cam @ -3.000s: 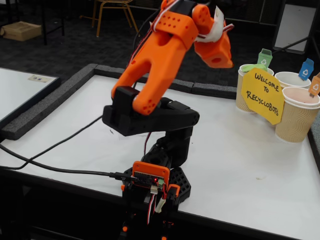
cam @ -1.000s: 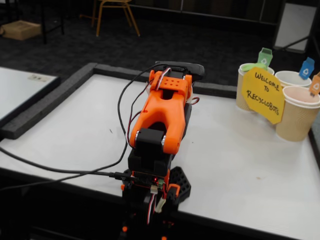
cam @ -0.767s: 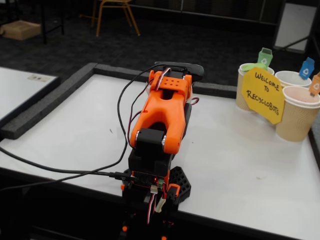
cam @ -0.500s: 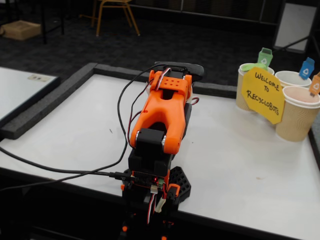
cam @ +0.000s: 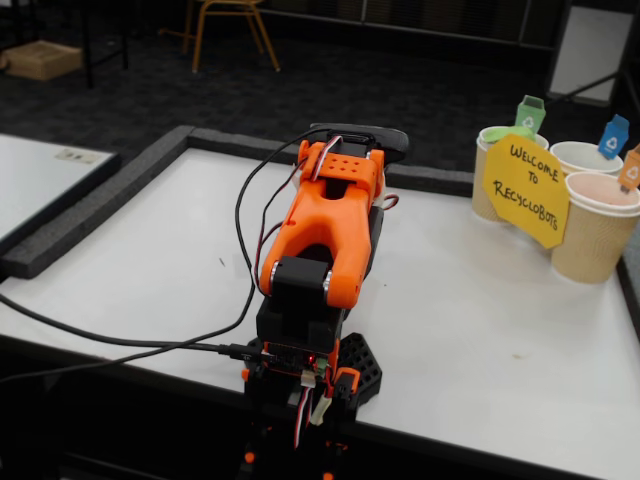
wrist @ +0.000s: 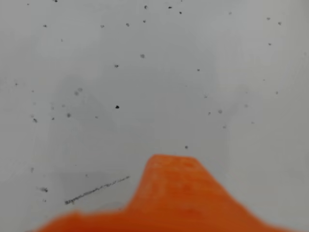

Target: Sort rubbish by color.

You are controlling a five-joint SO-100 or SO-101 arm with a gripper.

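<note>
We see no rubbish near the gripper [wrist: 170,166]; its blurred orange tip at six o'clock hides whether the fingers are clenched or released.

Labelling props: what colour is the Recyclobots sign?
Yellow sign with black lettering, clearest in the fixed view.

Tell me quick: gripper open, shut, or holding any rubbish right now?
Gripper: cannot be told. The wrist view shows one blurred orange tip over bare white table, and the folded arm hides the jaws in the fixed view. No rubbish is visible at it.
</note>
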